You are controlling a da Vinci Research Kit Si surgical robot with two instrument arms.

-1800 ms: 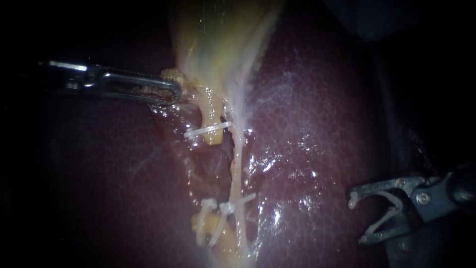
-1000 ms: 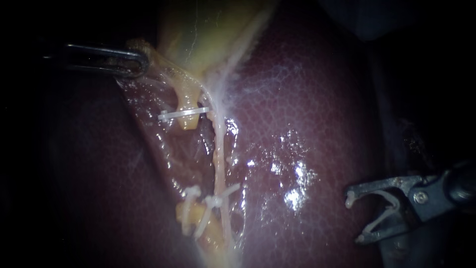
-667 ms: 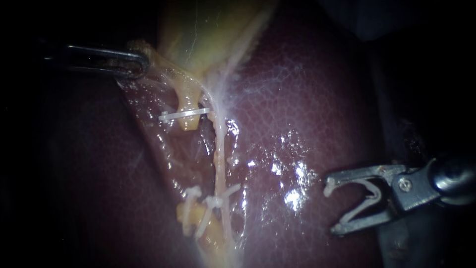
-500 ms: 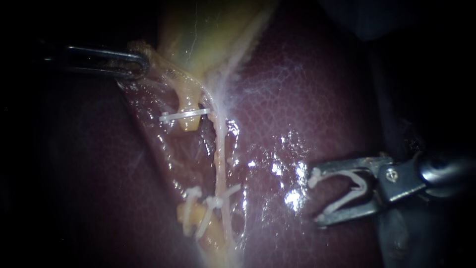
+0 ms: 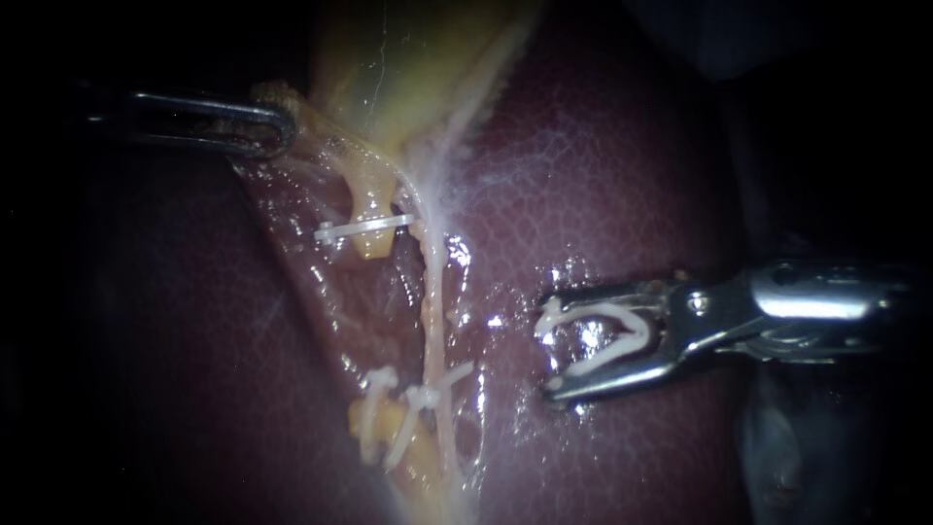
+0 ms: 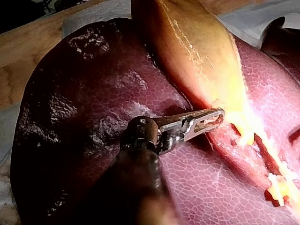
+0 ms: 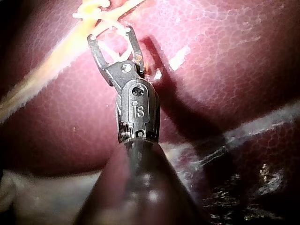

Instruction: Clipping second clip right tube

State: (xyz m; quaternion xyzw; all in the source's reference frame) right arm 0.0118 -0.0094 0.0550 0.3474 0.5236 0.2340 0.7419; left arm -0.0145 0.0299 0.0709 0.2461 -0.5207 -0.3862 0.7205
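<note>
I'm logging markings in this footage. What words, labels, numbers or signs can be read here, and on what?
Right instrument: one small stamped mark by its joint, left unquoted.
Left instrument: no text shows.
Liver, gallbladder, clips: none.
</note>
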